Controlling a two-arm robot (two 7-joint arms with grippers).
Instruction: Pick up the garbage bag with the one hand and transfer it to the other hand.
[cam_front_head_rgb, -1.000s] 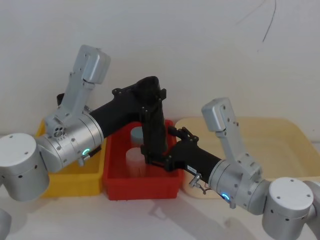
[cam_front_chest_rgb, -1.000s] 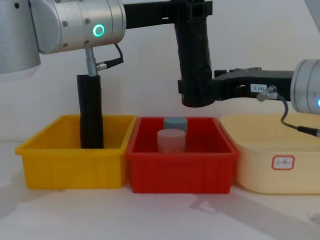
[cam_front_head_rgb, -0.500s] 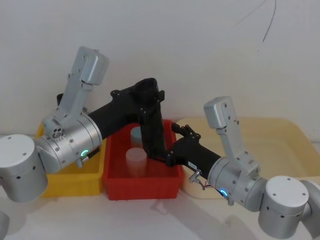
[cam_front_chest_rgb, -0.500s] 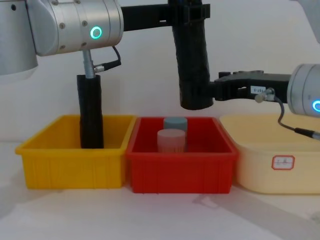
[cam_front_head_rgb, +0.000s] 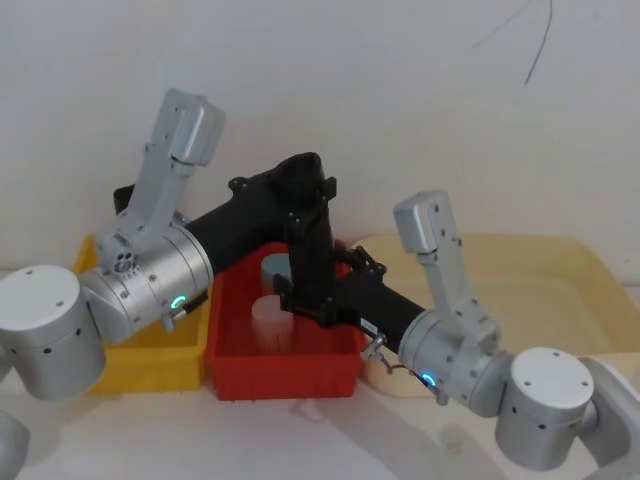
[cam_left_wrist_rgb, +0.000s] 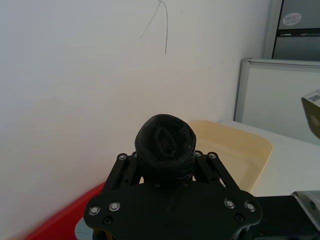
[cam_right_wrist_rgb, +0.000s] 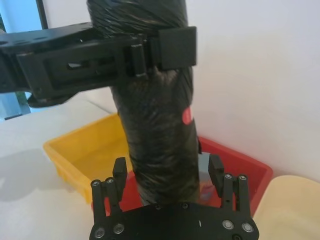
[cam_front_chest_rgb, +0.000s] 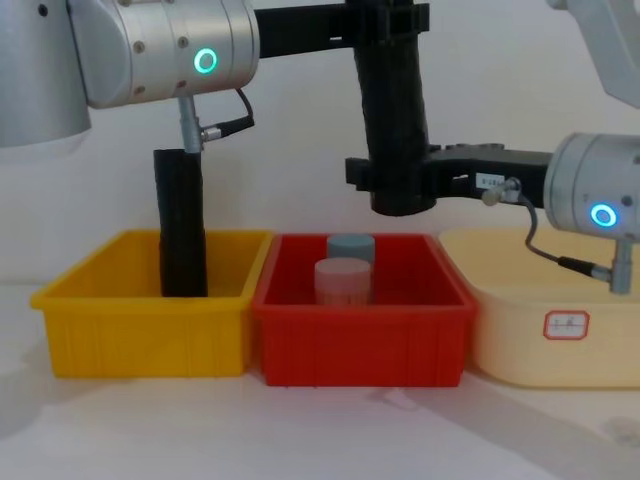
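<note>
Garbage bag roll (cam_front_chest_rgb: 397, 120) hangs upright above the red bin (cam_front_chest_rgb: 360, 340), pinched near its top by the left gripper (cam_front_chest_rgb: 390, 18). The right gripper (cam_right_wrist_rgb: 167, 169), fingers spread, straddles its lower end.

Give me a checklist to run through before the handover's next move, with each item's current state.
1. Left gripper clamped on the garbage bag's upper end: ok.
2. Bag roughly upright above the red bin: ok.
3. Right gripper straddling the bag's lower end: ok.
4. Right fingers closed on the bag: not ok; gaps on both sides in the right wrist view.
5. Bag's bottom clear of the containers in the bin: ok.
</note>
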